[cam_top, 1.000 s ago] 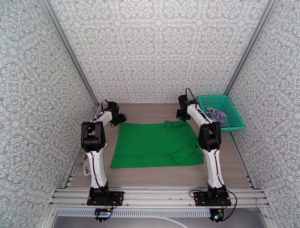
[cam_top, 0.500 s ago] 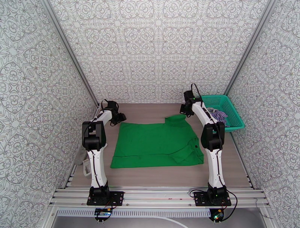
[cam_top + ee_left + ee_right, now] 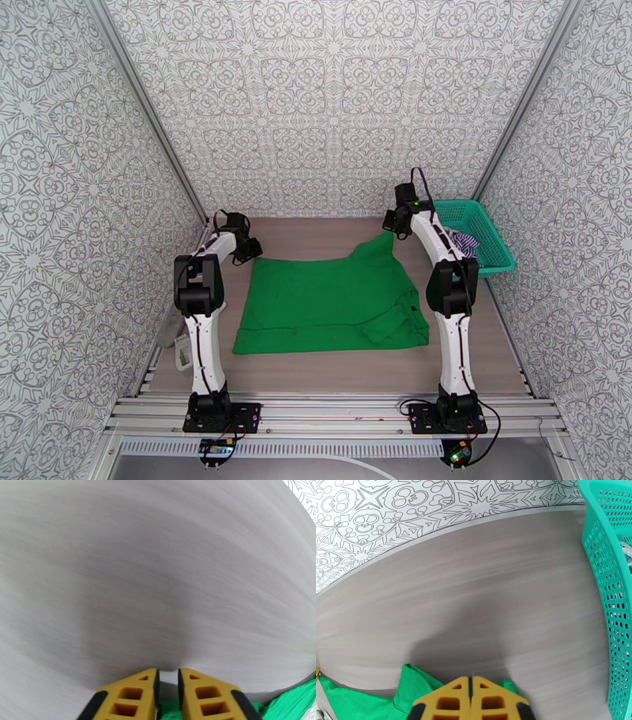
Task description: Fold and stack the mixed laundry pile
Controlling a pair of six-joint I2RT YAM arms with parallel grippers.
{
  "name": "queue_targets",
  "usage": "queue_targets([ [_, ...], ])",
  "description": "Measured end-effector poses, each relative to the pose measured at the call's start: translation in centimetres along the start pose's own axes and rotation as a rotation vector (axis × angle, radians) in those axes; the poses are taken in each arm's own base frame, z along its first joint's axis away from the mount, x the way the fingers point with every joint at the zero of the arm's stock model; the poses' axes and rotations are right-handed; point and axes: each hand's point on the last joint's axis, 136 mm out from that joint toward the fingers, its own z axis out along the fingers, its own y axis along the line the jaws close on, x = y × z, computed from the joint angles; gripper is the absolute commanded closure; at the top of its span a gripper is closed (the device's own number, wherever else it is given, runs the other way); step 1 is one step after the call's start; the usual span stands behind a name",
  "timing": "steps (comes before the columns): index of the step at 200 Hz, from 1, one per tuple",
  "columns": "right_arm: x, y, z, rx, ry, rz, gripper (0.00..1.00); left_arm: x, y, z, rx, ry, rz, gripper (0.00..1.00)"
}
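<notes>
Grey wood-grain table (image 3: pixel 316 229) carries everything, and the middle of it is covered by the green cloth (image 3: pixel 324 296), spread nearly flat so that it can be folded. Its near right part is rumpled. At the far right the teal basket (image 3: pixel 462 207) serves as the holding place for the striped shirt (image 3: pixel 466 243), which lies bunched inside, apparently waiting its turn. The right tool (image 3: pixel 397 223) is pinched tight on the cloth's far right corner, which stands raised off the table in a peak. That looks like the grip for carrying this edge over into a fold. The left tool (image 3: pixel 251 251) sits low at the far left corner with only a slit between its fingers (image 3: pixel 197 693). Green shows beneath them, but I cannot tell whether it grips.
</notes>
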Motion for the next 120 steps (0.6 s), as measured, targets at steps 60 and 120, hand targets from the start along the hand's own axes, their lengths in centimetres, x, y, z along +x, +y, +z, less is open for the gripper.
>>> queue_targets([
  [60, 0.0, 0.4, 0.0, -0.022, 0.001, 0.0, 1.0, 0.2, -0.5, 0.2, 0.035, 0.002, 0.019, 1.0],
  [120, 2.3, -0.4, -1.0, -0.019, 0.037, 0.0, 1.0, 2.3, -1.5, -2.2, 0.147, -0.006, 0.043, 1.0],
])
